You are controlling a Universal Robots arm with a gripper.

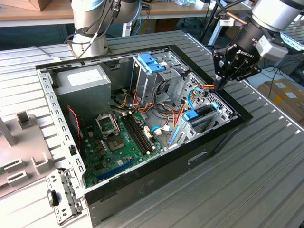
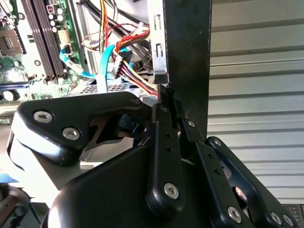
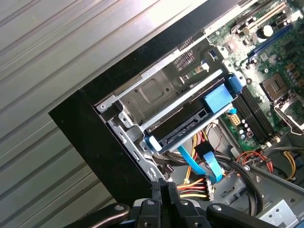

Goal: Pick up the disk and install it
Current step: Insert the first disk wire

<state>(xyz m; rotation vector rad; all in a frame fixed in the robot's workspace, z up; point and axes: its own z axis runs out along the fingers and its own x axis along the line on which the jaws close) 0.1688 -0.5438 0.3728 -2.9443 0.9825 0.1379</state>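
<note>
At the upper right of the exterior view, the black claw [image 1: 219,87] hangs with its fingers closed on the bundle of coloured power cables, tips just above the computer case [image 1: 156,183] edge. Below it, the disk [image 1: 202,116] sits in its drive bay with blue carrier rails showing; in the first wrist view the disk [image 3: 183,124] lies seated in the metal cage. The case rests on the ribbed metal counter [image 1: 256,180].
</note>
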